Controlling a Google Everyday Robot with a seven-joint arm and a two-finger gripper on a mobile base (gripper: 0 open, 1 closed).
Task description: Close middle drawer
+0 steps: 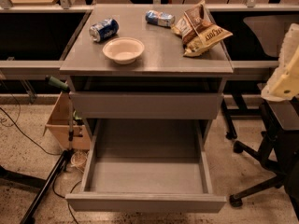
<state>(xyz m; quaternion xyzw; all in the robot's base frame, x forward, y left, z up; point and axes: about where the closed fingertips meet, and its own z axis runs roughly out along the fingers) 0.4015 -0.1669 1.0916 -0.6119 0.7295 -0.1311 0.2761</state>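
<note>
The middle drawer [145, 203] is pulled far out of the grey cabinet, toward the camera. It is wide and shallow, with a narrow flat front panel and a smooth, empty grey inside [147, 174]. Above it, the taller-fronted grey drawer [145, 105] stands slightly out from the cabinet. The gripper [286, 73] shows as a cream and white shape at the right edge of the view. It is right of the cabinet, higher than the open drawer, and touches neither drawer.
The cabinet top [159, 55] holds a blue can [103, 30], a white bowl [123, 50], a lying blue and silver can and chip bags [200, 28]. A cardboard box [60, 125] and a black stand [51, 176] are on the left. Office chair legs [261, 171] are on the right.
</note>
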